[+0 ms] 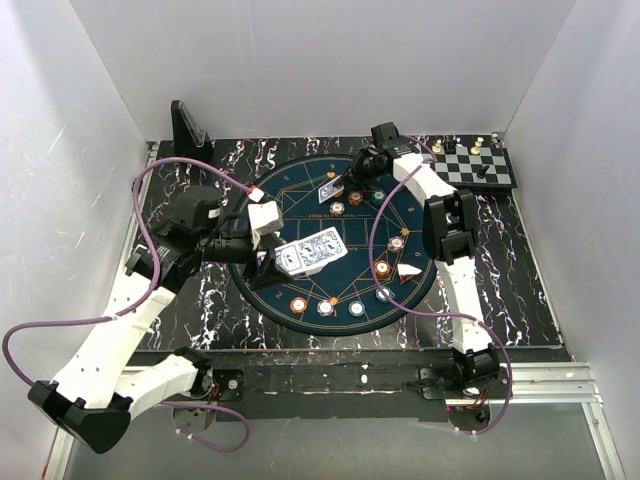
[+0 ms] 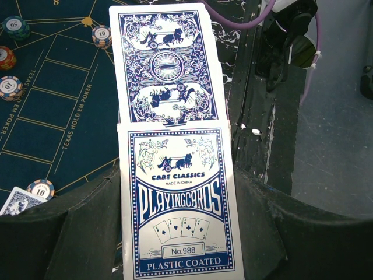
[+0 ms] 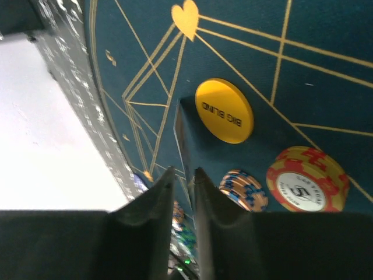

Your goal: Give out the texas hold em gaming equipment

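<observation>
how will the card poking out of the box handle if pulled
The card looks thin, so it probably flexes and weighs little. The box reads plastic coated, so it likely feels slick and slides out easily.

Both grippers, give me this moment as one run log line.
left gripper: shut on card box, protruding card at top | right gripper: single card between jaws, grip unclear, far side of mat | chips: on mat

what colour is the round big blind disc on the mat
Yellow; the round Big Blind disc shows best in the right wrist view.
</observation>
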### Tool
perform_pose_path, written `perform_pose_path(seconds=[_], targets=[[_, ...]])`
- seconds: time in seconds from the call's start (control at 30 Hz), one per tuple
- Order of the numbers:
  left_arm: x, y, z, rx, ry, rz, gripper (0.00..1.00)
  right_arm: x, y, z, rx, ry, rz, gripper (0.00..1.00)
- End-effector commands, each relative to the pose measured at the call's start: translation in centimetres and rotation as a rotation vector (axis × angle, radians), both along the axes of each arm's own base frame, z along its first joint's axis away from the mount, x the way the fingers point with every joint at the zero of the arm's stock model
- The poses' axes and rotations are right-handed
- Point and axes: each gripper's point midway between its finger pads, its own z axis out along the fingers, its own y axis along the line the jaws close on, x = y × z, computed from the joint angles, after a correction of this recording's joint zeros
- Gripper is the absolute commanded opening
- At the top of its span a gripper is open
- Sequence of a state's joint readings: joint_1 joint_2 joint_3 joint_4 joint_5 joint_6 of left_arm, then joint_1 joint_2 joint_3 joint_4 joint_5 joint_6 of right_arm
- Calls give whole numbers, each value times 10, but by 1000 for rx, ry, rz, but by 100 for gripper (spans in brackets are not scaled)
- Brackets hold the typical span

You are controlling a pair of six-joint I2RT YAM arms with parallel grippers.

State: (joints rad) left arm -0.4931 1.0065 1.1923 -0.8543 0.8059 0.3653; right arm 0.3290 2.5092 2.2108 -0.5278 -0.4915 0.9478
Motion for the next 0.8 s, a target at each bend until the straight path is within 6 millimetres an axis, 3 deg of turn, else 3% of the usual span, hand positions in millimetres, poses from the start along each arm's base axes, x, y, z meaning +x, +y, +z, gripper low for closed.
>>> perform_pose_path(seconds=[0.0, 0.1, 0.2, 0.27, 0.43, 0.47, 0.53, 0.63, 0.7, 0.77], targets=[[-8, 0, 12, -41, -33, -23, 0, 1, -2, 16, -39, -38, -4, 43], [-9, 0, 7, -36, -26, -22, 0, -2, -6, 31, -47, -59, 2, 56], [-10, 1, 1, -31, -20, -25, 0, -7, -10, 58, -55, -104, 6, 66], [-12, 1, -3, -29, -14, -28, 0, -10, -14, 77, -70, -143, 4, 80], [-12, 1, -9, -24, -9, -27, 0, -28, -30, 120, -107, -198, 1, 86], [-11, 1, -11, -24, -8, -25, 0, -37, -32, 140, -97, -233, 6, 86], [-11, 1, -14, -26, -4, -21, 0, -59, -33, 160, -71, -260, 28, 87], [-11, 0, -16, -31, -6, -26, 0, -109, -31, 184, 34, -276, 107, 88], [-10, 0, -19, -29, -6, -29, 0, -146, -33, 196, 99, -281, 161, 88], [-9, 0, -21, -26, -7, -28, 0, -187, -32, 192, 179, -266, 213, 89]])
